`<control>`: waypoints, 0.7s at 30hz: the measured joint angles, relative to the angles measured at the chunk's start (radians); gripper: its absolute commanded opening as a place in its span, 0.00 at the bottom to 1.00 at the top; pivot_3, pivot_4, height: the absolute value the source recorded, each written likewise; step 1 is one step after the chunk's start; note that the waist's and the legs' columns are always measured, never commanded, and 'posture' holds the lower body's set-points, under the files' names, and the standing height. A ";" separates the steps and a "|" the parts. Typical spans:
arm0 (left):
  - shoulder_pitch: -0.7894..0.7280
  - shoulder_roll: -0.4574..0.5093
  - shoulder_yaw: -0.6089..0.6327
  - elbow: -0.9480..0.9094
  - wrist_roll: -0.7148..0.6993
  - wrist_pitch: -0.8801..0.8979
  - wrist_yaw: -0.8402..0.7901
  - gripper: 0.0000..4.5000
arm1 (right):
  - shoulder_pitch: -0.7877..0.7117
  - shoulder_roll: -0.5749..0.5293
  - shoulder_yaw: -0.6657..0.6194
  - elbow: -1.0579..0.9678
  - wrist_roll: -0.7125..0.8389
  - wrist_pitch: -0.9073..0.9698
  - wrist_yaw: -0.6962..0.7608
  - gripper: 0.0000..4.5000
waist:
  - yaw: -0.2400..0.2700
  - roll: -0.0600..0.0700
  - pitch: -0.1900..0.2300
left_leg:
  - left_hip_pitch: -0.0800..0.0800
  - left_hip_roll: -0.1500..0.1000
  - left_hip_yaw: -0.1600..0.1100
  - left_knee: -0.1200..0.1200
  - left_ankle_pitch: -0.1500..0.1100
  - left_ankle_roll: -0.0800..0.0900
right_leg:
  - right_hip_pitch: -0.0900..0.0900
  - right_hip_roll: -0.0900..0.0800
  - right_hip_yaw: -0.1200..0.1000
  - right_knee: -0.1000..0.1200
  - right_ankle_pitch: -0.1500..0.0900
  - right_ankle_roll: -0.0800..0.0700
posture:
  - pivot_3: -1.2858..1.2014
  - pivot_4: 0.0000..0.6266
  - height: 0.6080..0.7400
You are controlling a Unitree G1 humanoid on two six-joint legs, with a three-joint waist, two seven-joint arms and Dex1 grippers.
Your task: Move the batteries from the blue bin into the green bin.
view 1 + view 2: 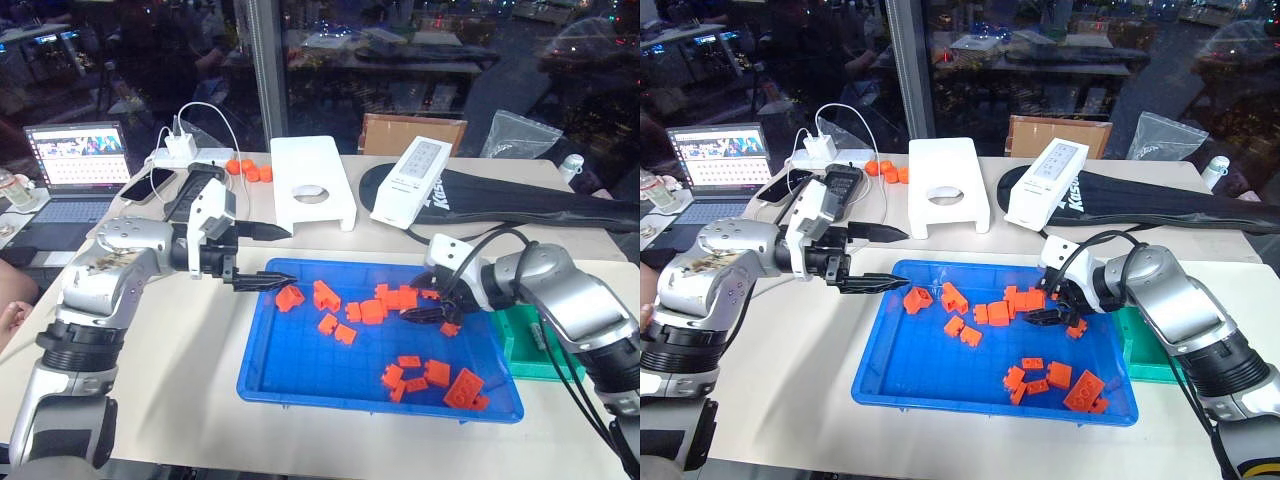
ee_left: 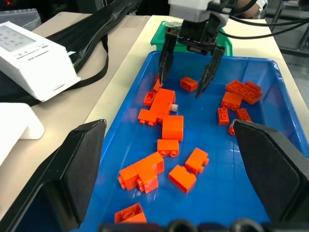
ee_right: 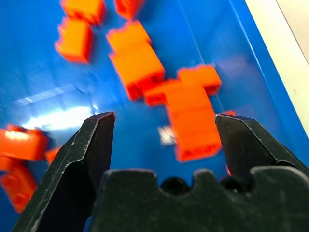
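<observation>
Battery [image 2: 173, 107]: small silvery stub half-hidden among orange bricks [image 2: 172, 127] in blue bin [image 1: 300, 370]; right hand [image 2: 186, 77] spread open above; left hand [image 1: 272, 255] open.

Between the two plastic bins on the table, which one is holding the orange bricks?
The large blue bin in the middle of the table: orange bricks lie scattered inside it. The smaller green bin beside it, on the robot's right, shows no bricks.

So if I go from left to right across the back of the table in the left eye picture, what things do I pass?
Laptop → white charger block → small orange pieces → white stand with a hole → white box → black bag.
</observation>
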 measured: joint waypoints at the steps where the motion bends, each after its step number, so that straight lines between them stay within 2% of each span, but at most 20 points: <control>1: 0.005 0.003 0.000 -0.003 -0.002 0.000 0.000 1.00 | -0.005 0.014 0.011 0.026 -0.015 -0.021 0.004 0.85 | 0.000 0.000 0.000 | 0.000 0.000 0.000 0.000 0.000 0.000 | 0.000 0.000 0.000 0.000 0.000 0.000 | 0.52 0.24 0.79; 7: 0.017 0.016 0.001 -0.034 -0.020 0.018 0.002 1.00 | -0.029 0.088 0.052 0.135 -0.080 -0.109 0.033 0.85 | -0.001 0.000 0.000 | 0.000 0.000 0.000 0.000 0.000 0.000 | 0.000 0.000 0.000 0.001 0.000 0.000 | 0.52 0.24 0.79; 8: 0.020 0.020 0.001 -0.041 -0.021 0.021 0.003 1.00 | -0.032 0.095 0.056 0.148 -0.090 -0.115 0.037 0.76 | -0.001 0.000 0.000 | 0.000 0.000 0.000 0.000 0.000 0.000 | 0.000 0.000 0.000 0.001 0.000 0.000 | 0.52 0.24 0.79; 10: 0.026 0.025 0.002 -0.050 -0.022 0.023 0.004 1.00 | -0.032 0.104 0.058 0.164 -0.099 -0.124 0.042 0.69 | 0.000 0.000 0.000 | 0.000 0.000 0.000 0.000 0.000 0.000 | 0.000 0.000 0.000 0.001 0.000 0.000 | 0.52 0.24 0.79; 17: 0.034 0.028 0.006 -0.069 -0.024 0.034 0.010 1.00 | -0.029 0.108 0.052 0.149 -0.106 -0.100 0.062 0.16 | 0.007 0.000 0.000 | 0.000 0.000 0.000 0.001 0.000 0.000 | 0.000 0.000 0.000 0.001 0.000 0.000 | 0.52 0.24 0.79; 21: 0.033 0.026 0.005 -0.068 -0.024 0.033 0.009 1.00 | -0.023 0.091 0.022 0.087 -0.096 -0.066 0.073 0.16 | 0.008 0.000 0.000 | 0.000 0.000 0.000 0.001 0.000 0.000 | 0.000 0.000 0.000 0.001 0.000 0.000 | 0.52 0.24 0.79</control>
